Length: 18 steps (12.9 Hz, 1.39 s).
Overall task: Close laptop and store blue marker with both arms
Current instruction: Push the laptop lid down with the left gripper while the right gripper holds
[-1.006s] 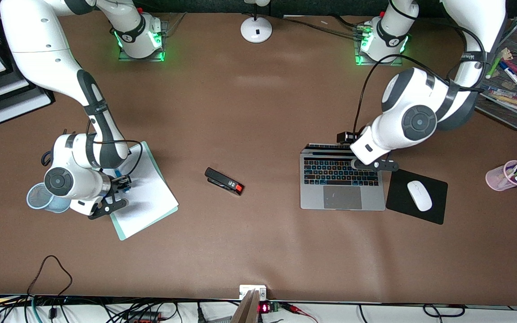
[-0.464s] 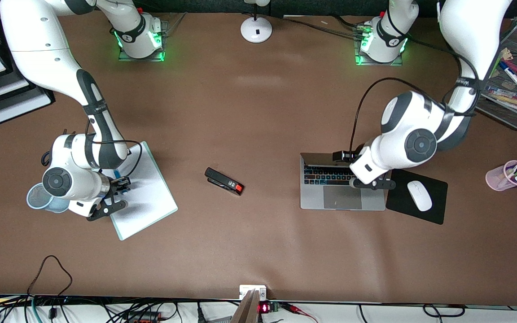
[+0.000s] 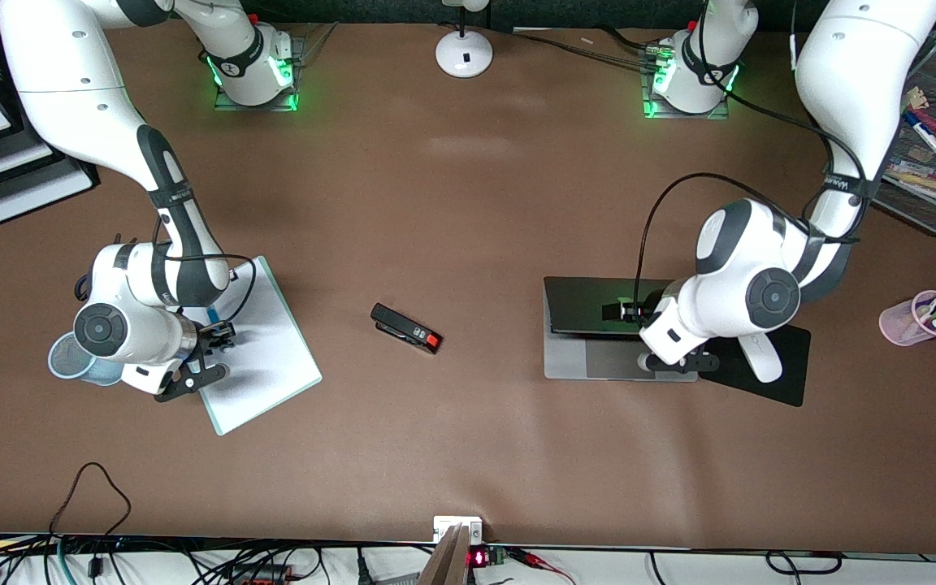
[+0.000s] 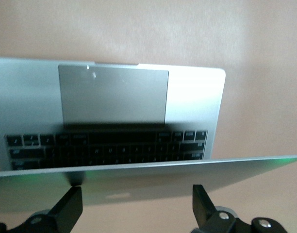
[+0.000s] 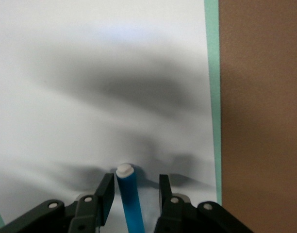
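The silver-grey laptop [image 3: 590,366] lies toward the left arm's end of the table. Its lid [image 3: 586,307] is tilted low over the keys, which are hidden in the front view. My left gripper [image 3: 671,361] is over the laptop, beside the mouse pad. In the left wrist view the gripper [image 4: 136,208] is open wide against the lid's back, and the keys and trackpad [image 4: 114,97] show past the lid's edge. My right gripper [image 3: 223,335] is low over a white pad, open, with the blue marker [image 5: 130,206] between its fingers [image 5: 106,194], white end outward.
The white pad [image 3: 265,357] with a green edge lies beside a pale blue cup [image 3: 70,361]. A black stapler [image 3: 405,328] lies mid-table. A black mouse pad [image 3: 793,361] holds a white mouse [image 3: 763,361]. A pink pen cup [image 3: 919,318] and a mesh tray [image 3: 935,162] stand nearby.
My left gripper has moved toward the front camera and pushed the laptop lid down, so the keyboard is now covered in the front view. The right gripper has barely moved.
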{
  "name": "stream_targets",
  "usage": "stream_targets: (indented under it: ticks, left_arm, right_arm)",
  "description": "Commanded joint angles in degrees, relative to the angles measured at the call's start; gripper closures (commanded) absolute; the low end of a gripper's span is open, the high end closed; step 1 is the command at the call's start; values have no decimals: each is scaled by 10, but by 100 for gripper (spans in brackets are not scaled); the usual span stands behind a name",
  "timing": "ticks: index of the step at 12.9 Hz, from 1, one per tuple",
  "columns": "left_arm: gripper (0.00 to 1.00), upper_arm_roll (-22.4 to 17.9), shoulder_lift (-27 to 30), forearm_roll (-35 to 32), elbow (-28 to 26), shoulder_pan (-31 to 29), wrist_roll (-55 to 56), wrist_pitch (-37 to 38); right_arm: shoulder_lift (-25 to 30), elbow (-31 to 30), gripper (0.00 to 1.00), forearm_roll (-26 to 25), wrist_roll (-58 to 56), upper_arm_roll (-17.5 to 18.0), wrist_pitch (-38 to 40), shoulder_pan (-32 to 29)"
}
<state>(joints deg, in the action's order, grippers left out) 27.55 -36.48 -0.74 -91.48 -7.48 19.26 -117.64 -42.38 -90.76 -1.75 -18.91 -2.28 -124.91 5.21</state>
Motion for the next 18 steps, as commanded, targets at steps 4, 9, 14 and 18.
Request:
stream_targets:
  ticks: [4, 9, 14, 18]
  left_arm:
    - [0, -11, -43, -33, 23, 7, 8, -55]
    - [0, -21, -72, -54, 21, 9, 3, -113]
    - [0, -35, -98, -74, 22, 19, -2, -158]
    - [0, -36, -95, -81, 24, 19, -1, -154]
  right_arm:
    - [1, -4, 67, 6, 0, 3, 1, -4]
    - [-2, -4, 76, 6, -3, 3, -1, -4]
    - [-2, -1, 83, 5, -6, 2, 0, -4]
    - [16, 24, 92, 2, -7, 2, 25, -3]
